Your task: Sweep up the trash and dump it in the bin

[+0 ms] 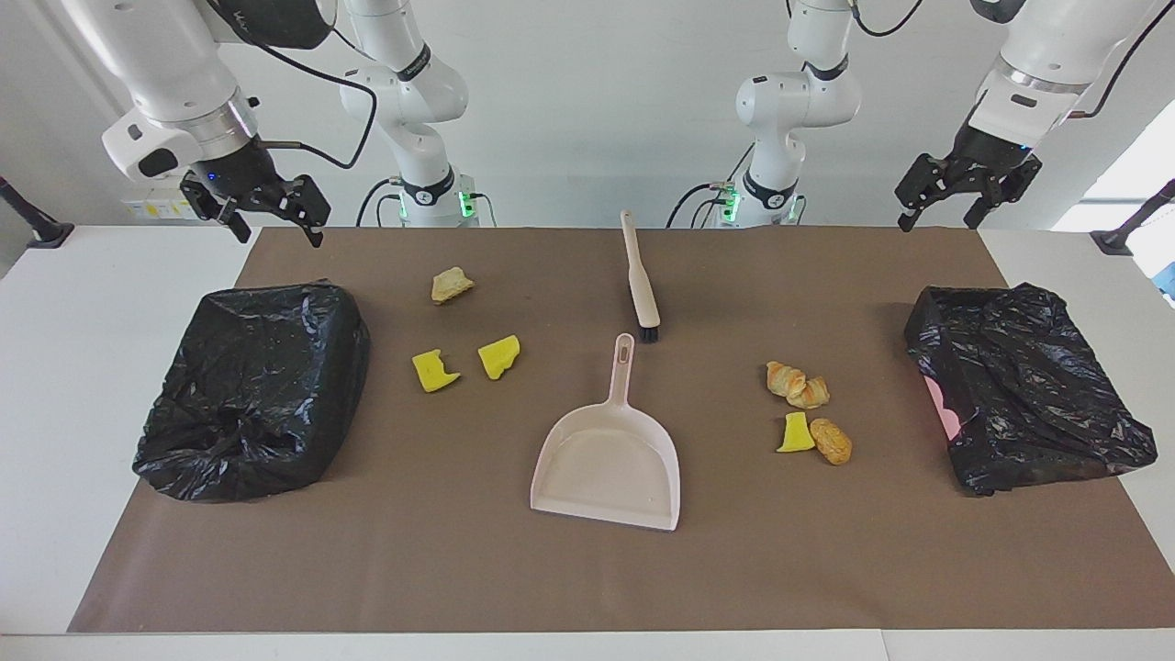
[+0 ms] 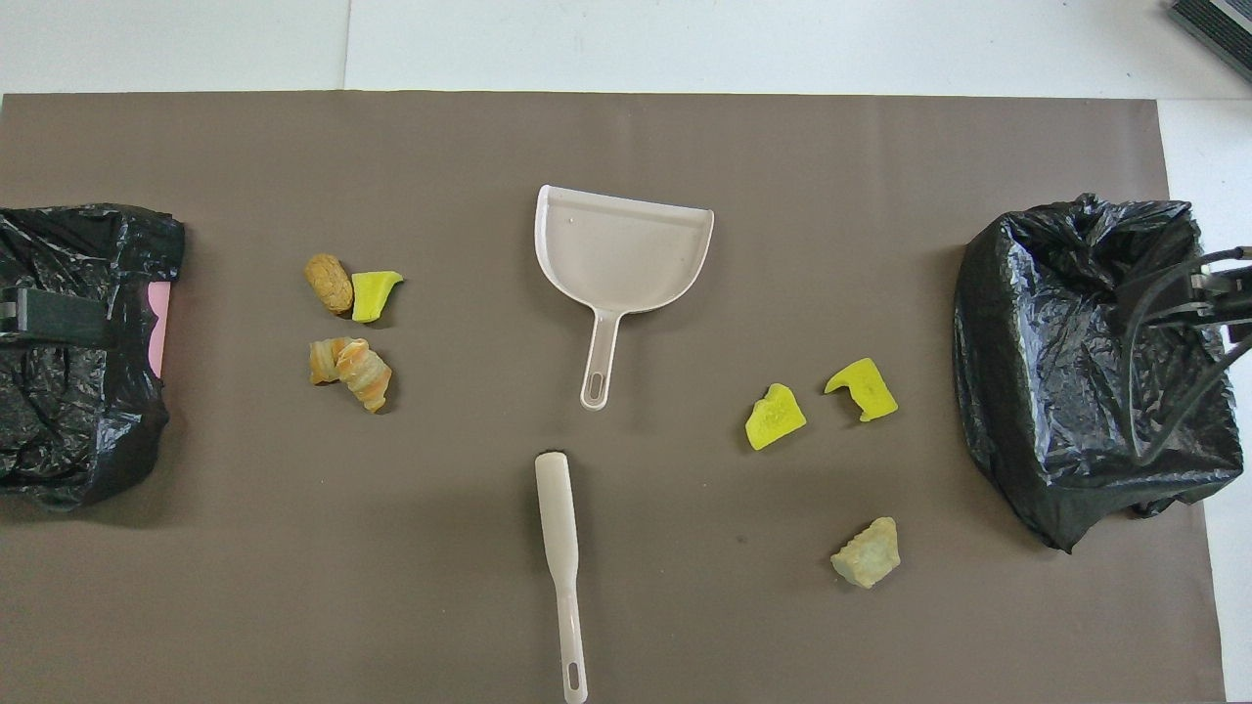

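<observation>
Nothing swept yet: trash (image 1: 808,408) lies scattered, brush (image 1: 641,285) and dustpan (image 1: 608,464) untouched, left gripper (image 1: 955,213) and right gripper (image 1: 275,225) hang with jaws apart, empty.

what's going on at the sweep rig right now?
Nothing is being handled. The left gripper and right gripper both hang open in the air near their bases. The dustpan and brush lie untouched mid-mat. Yellow sponge chunks and bread lumps are scattered in two clusters, with a black-bagged bin at each end.
</observation>
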Available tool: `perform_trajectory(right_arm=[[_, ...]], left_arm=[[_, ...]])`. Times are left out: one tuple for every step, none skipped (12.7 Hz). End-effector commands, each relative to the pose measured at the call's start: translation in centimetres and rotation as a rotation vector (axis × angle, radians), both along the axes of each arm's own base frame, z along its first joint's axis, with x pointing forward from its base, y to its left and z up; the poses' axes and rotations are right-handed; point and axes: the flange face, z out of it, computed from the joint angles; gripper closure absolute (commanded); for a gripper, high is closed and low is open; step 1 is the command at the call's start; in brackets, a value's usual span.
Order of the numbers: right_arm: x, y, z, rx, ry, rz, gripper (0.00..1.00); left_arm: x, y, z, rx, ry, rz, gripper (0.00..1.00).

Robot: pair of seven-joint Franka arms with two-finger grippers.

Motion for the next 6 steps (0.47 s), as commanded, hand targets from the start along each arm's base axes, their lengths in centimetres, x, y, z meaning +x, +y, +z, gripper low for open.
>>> perform_trajectory(right_arm=[[0.01, 0.12, 0.33, 0.003, -0.002, -0.028, 0.00], [0.01, 0.16, 0.32, 0.006, -0.002, -0.028, 0.00], [-0.04, 0.23, 0.34, 0.005, -0.002, -0.025, 0.00], [-0.09, 0.23, 0.29, 0.005, -0.001, -0.026, 0.00], [-0.18, 0.33, 0.18, 0.007, 0.002, -0.025, 0.00], [-0.27, 0.49, -0.01, 0.007, 0.007, -0.020, 0.00]], left_arm=[[-0.55, 0.00, 0.16, -0.011, -0.010, -0.009, 0.00], [-0.58, 0.00, 0.13, -0.011, -0.007, -0.009, 0.00], [-0.58, 0.08, 0.20, -0.011, -0.008, -0.006, 0.00], [-0.58, 0.08, 0.13, -0.011, -0.006, -0.005, 0.00], [-0.61, 0.08, 0.15, -0.011, -0.008, -0.003, 0.00], [-0.63, 0.08, -0.01, -0.011, -0.003, -0.006, 0.00]])
